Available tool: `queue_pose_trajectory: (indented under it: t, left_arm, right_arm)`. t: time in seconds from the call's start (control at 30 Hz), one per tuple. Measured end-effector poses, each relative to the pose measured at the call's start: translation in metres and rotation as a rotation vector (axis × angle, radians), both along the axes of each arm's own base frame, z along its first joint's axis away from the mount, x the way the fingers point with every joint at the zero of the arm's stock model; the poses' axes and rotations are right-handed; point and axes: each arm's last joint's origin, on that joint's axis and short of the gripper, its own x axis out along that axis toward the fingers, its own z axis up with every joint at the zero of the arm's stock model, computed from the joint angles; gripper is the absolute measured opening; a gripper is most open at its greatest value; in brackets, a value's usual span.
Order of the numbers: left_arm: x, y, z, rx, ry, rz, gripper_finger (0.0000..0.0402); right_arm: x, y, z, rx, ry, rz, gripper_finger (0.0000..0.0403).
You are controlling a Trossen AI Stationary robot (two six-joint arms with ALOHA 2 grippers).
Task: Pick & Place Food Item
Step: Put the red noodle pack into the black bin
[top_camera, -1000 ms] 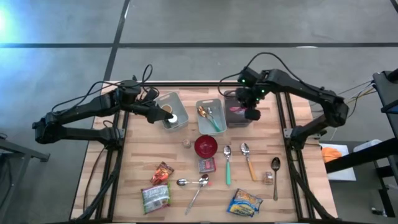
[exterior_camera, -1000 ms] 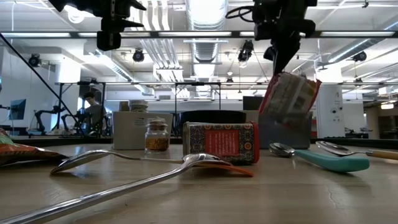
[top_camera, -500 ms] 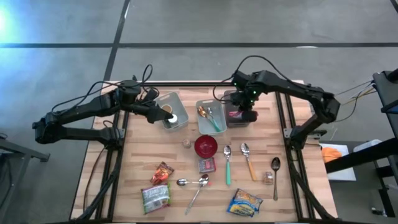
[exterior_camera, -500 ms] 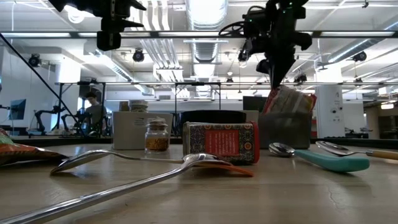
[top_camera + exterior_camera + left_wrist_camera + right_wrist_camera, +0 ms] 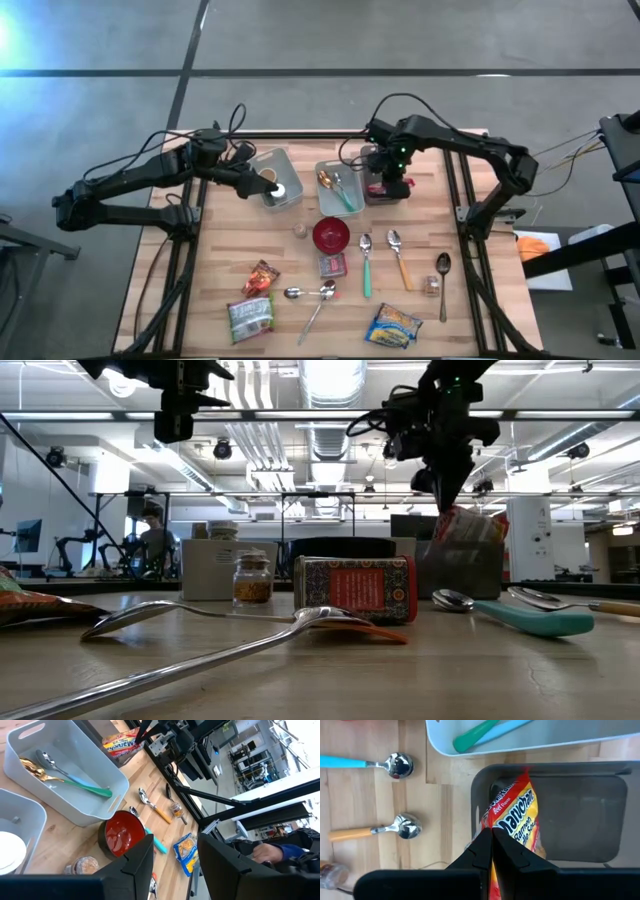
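Note:
A yellow and red ramen packet (image 5: 515,817) hangs from my right gripper (image 5: 491,851), which is shut on it. The gripper stands over the dark grey bin (image 5: 555,768) at the table's far right. In the low view the packet (image 5: 470,525) leans with its lower part behind the bin's wall (image 5: 455,572), under the gripper (image 5: 445,495). From above, the right gripper (image 5: 394,184) covers most of the packet. My left gripper (image 5: 175,865) waits open with nothing between its fingers, above the left white bin (image 5: 290,158). My right gripper pinches the packet's upper edge (image 5: 496,834) between its two fingers. The fingers come from above, pointing steeply down. The packet hangs below them, tilted, with its lower end down inside the grey bin; I cannot tell whether it touches the bin's floor.
A white bin (image 5: 322,168) with spoons stands left of the grey bin. Nearer lie a red bowl (image 5: 331,235), a spice jar (image 5: 299,230), a red tin (image 5: 333,264), several loose spoons (image 5: 366,262) and snack packets (image 5: 250,318) along the near edge.
My right gripper has sunk toward the grey bin and tipped more steeply down, still shut on the ramen packet. The packet, which hung mostly above the bin's rim, now reaches down into the bin.

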Motion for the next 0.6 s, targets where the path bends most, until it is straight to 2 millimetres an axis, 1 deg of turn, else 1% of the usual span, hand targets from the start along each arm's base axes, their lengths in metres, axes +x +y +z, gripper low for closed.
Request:
queue_pose_trajectory:
  t: [0.17, 0.37, 0.6]
  left_arm:
    - [-0.0002, -0.0001, -0.0005, -0.002, 0.006, 0.0, 0.0157]
    - [-0.0003, -0.0001, -0.0006, -0.003, 0.007, 0.0, 0.0157]
    - [-0.0003, -0.0001, -0.0006, -0.002, 0.006, 0.0, 0.0157]
  right_arm:
    - [0.0005, 0.0001, -0.0004, 0.017, -0.005, -0.009, 0.0008]
    - [0.0002, 0.0004, 0.0003, 0.032, 0.005, -0.077, 0.0008]
    - [0.0002, 0.0004, 0.0003, 0.043, 0.01, -0.115, 0.0008]
